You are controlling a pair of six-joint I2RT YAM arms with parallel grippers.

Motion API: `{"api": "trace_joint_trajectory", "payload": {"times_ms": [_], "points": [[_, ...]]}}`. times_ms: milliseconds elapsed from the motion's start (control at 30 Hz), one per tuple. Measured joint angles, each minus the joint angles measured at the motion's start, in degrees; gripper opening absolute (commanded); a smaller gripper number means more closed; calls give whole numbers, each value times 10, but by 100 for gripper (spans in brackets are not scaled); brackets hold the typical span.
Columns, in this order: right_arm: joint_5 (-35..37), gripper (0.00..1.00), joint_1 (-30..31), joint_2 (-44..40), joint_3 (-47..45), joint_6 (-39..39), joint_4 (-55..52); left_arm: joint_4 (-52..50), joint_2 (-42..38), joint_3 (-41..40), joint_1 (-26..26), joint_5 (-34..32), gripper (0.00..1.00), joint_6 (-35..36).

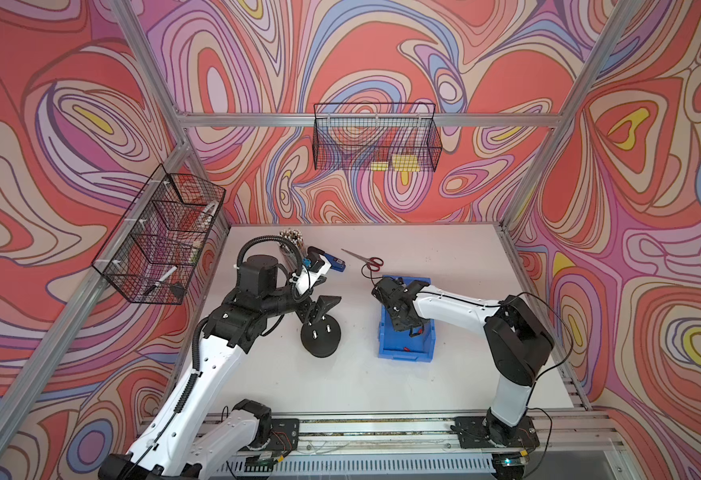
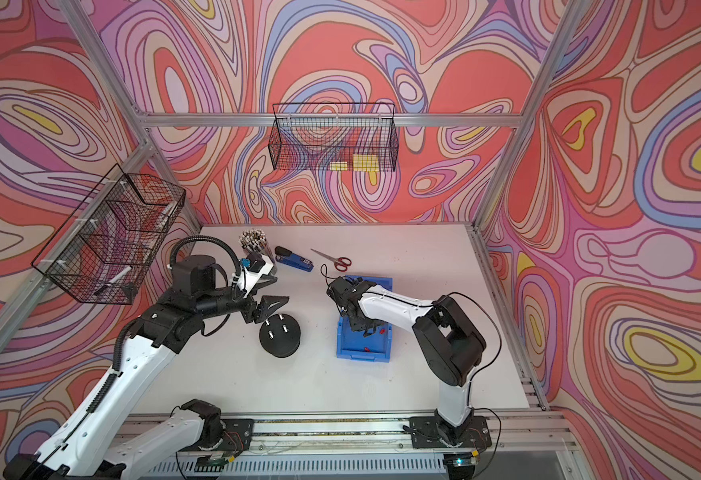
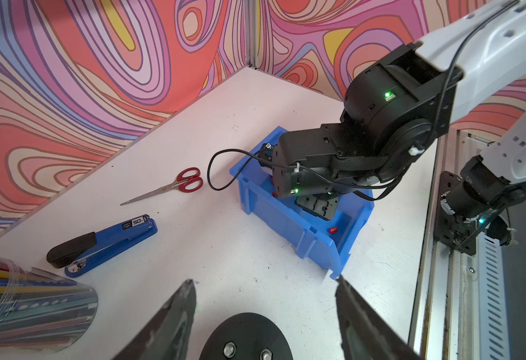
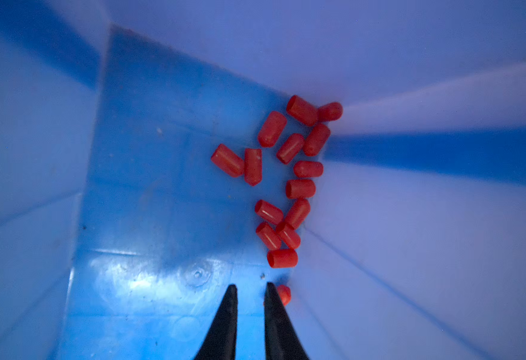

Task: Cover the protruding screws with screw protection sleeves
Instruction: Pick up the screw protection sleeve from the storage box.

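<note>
Writing: the blue stapler (image 3: pixel 109 243) has a small black label reading "50". The marks next to it are too small to read.
Protruding screws (image 2: pixel 285 328): four short silvery studs stand upright on one black round base (image 1: pixel 323 347). All four are bare metal. The base sits on the white tabletop (image 1: pixel 423 386), to the left of the bin. The left wrist view shows only two of the screws.
Screw protection sleeves (image 4: pixel 300 188): fifteen small red caps lie on the floor of one blue bin (image 1: pixel 402 354). They are strung along one wall towards a corner. The fifteenth is half hidden behind a finger.
Right gripper (image 4: pixel 249 290): it reaches down inside the bin. Its two black fingers (image 4: pixel 224 324) are a narrow gap apart, with nothing between them. One fingertip is just beside the half-hidden cap.
Left gripper (image 3: pixel 264 280): it hangs over the rear edge of the base. Its two fingers are spread wide and hold nothing.
Scissors (image 1: pixel 363 258): one pair with red handles and the blades together, lying behind the bin.
Pencils (image 1: pixel 292 239): one bundle in a clear cup, near the stapler at the rear left.
Wire baskets (image 1: pixel 377 137): two black baskets hang on the frame. The back one holds two yellow blocks (image 1: pixel 402 163).
</note>
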Motion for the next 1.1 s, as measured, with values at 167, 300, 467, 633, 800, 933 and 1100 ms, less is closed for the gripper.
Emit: {"api": "trace_joint_trajectory", "payload": {"times_ms": [167, 300, 467, 633, 800, 933, 1100], "points": [[12, 19, 0, 18, 1, -4, 6, 2, 0, 0, 0, 0, 71, 0], [19, 20, 0, 28, 2, -6, 7, 2, 1, 0, 0, 0, 71, 0], [24, 21, -1, 34, 4, -9, 8, 2, 4, 0, 0, 0, 71, 0], [24, 22, -5, 36, 4, -10, 12, 2, 9, 0, 0, 0, 71, 0], [23, 23, -12, 40, 4, -12, 17, 2, 12, 0, 0, 0, 72, 0], [23, 23, -14, 43, 4, -15, 21, 2, 14, 0, 0, -2, 72, 0], [22, 23, -21, 47, 4, -17, 23, 2, 19, 0, 0, -2, 72, 0]]}}
